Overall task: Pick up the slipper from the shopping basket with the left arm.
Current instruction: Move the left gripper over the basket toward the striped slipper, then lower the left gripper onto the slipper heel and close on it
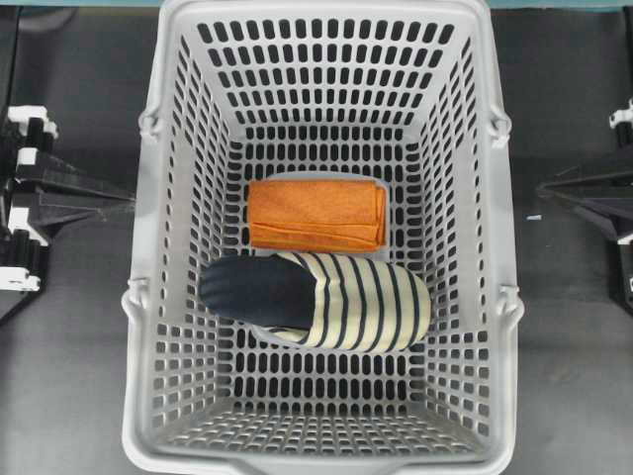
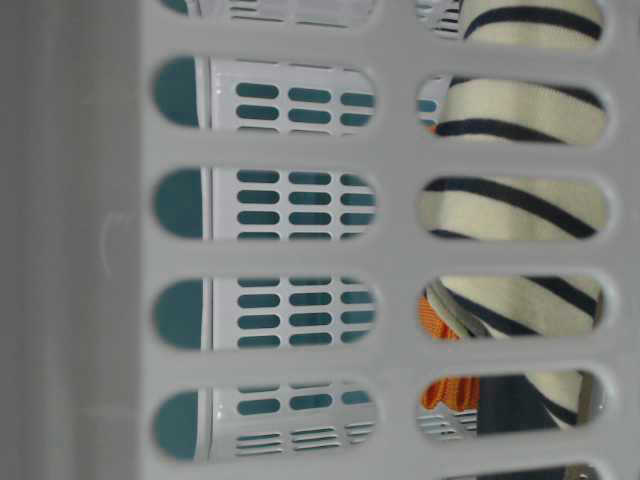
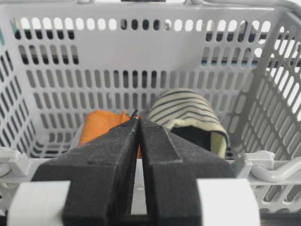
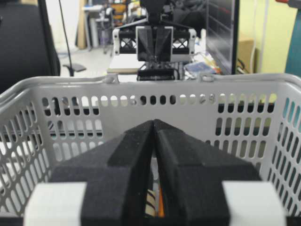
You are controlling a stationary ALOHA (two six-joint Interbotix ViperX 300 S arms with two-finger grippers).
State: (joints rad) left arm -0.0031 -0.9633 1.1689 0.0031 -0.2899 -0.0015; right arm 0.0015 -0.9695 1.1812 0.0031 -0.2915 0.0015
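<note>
Dark counter [image 1: 69,376] under grey basket [image 1: 148,297]; slipper [image 1: 316,300] flat beside orange cloth [image 1: 316,215], untouched; left pincer [image 3: 137,120] together outside, right pincer [image 4: 154,125] likewise.

Dark grey table [image 1: 69,376] bearing light-grey slotted shopping basket [image 1: 148,297] at centre, overhead view; table surface showing at 3 and 9 o'clock of it.
</note>
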